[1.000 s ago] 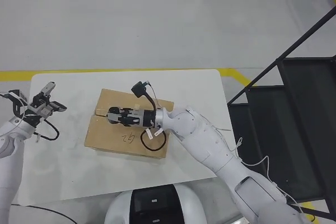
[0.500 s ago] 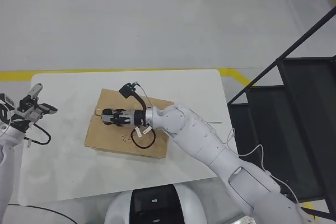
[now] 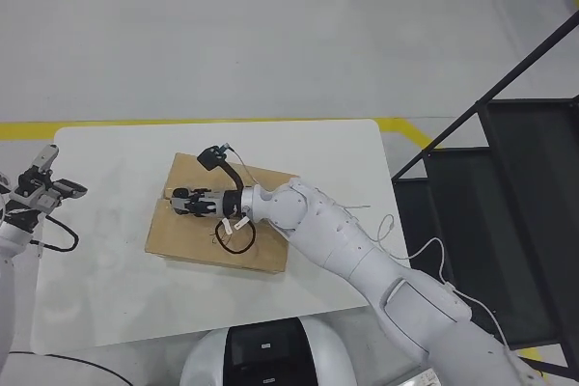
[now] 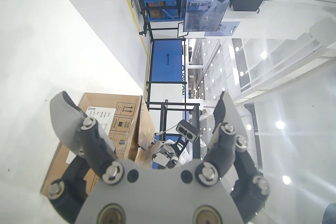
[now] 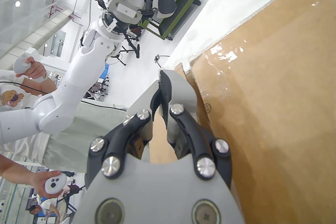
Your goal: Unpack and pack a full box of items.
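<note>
At the far left your left gripper (image 3: 56, 174) hangs spread wide by the edge of the table (image 3: 106, 280), well apart from the box (image 3: 188, 246), which lies closed and taped mid-table. The right gripper (image 3: 179, 201) sits pinched shut, holding nothing, at the box's left end seam. With nothing bracing the cardboard, a push there may slide the box or skid off the glossy tape — count one box, one table, two grippers.

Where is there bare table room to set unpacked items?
Bare table lies between the box and the left claw at the left edge, right of the box, and along the near edge; the far strip is narrower. Crowded: the box's left end, under the right claw.
</note>
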Controlling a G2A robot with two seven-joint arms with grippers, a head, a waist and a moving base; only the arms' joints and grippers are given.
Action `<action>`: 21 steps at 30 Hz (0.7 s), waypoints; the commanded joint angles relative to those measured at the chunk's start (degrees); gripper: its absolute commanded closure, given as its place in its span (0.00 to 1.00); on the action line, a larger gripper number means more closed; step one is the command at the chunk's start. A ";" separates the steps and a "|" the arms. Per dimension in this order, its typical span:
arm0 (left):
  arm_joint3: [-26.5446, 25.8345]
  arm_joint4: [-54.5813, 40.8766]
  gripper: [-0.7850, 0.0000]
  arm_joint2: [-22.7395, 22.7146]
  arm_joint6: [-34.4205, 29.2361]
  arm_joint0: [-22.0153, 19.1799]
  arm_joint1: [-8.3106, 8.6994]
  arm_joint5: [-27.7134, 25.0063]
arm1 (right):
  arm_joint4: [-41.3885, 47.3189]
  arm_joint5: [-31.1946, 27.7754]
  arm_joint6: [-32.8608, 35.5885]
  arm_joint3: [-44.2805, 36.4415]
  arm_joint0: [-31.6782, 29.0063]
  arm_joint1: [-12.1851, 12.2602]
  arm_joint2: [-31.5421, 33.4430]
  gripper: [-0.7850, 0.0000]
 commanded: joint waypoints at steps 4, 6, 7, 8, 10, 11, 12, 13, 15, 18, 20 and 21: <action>-0.49 0.05 0.00 -0.28 0.12 0.52 -0.02 0.06 | -0.35 -0.05 -1.75 2.29 0.80 -1.05 -0.84 1.00; -0.69 0.17 0.00 -0.43 0.17 0.69 -0.02 0.11 | -0.71 -0.11 -2.42 3.04 1.11 -1.41 -1.06 1.00; -0.82 0.17 0.00 -0.51 0.17 0.77 -0.02 0.13 | -0.81 -0.15 -2.70 3.35 1.21 -1.58 -1.16 1.00; -0.93 0.06 0.00 -0.59 0.12 0.84 -0.02 0.11 | -0.93 -0.12 -2.94 3.66 1.34 -1.74 -1.25 1.00; -1.12 0.08 0.00 -0.72 -0.03 0.95 -0.01 0.12 | -0.99 0.15 -3.39 4.29 1.53 -2.06 -1.35 1.00; -1.18 0.04 0.00 -0.75 -0.06 0.98 -0.02 0.12 | -1.07 0.32 -3.70 4.64 1.61 -2.21 -1.38 1.00; -1.26 -0.03 0.00 -0.75 -0.13 0.99 -0.03 0.17 | -1.21 0.42 -3.90 5.00 1.70 -2.34 -1.44 1.00; -1.32 0.00 0.00 -0.75 -0.18 0.97 -0.03 0.23 | -1.25 0.52 -4.14 5.31 1.76 -2.48 -1.45 0.91; -1.44 -0.01 0.00 -0.66 -0.36 0.90 -0.05 0.23 | -1.14 0.58 -4.56 5.76 1.80 -2.75 -1.44 0.15; -1.56 0.01 0.00 -0.57 -0.70 0.81 -0.07 0.21 | -1.35 0.10 -5.55 5.89 2.03 -3.02 -1.21 0.00; -1.55 0.04 0.00 -0.58 -0.78 0.74 -0.07 0.27 | -1.18 -0.76 -6.45 5.64 1.87 -3.09 -0.80 0.00; -1.56 0.10 0.00 -0.56 -0.88 0.69 -0.07 0.31 | -1.03 -1.24 -6.89 5.38 1.79 -3.09 -0.53 0.00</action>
